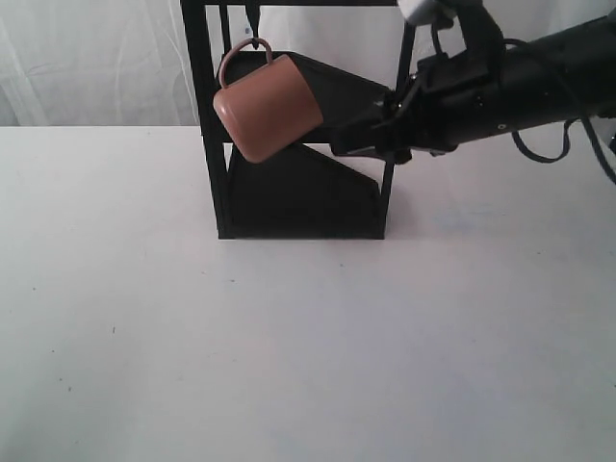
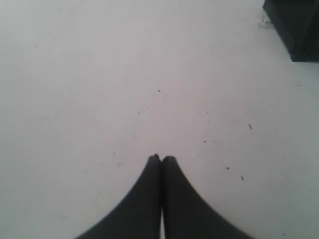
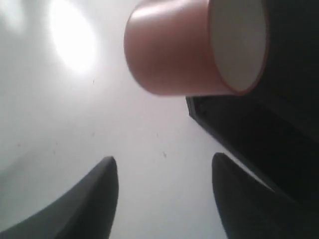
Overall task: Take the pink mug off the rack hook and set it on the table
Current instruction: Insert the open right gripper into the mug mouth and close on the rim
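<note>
Pink mug hanging on rack hook, black rack crowding behind; right end effector gaping nearby; left end effector pressing together.

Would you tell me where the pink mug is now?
In the exterior view the pink mug hangs tilted from the rack hook, left of the right gripper.

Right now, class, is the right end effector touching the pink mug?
Apart. In the right wrist view, bare table shows between the open right end effector and the pink mug ahead of it.
</note>
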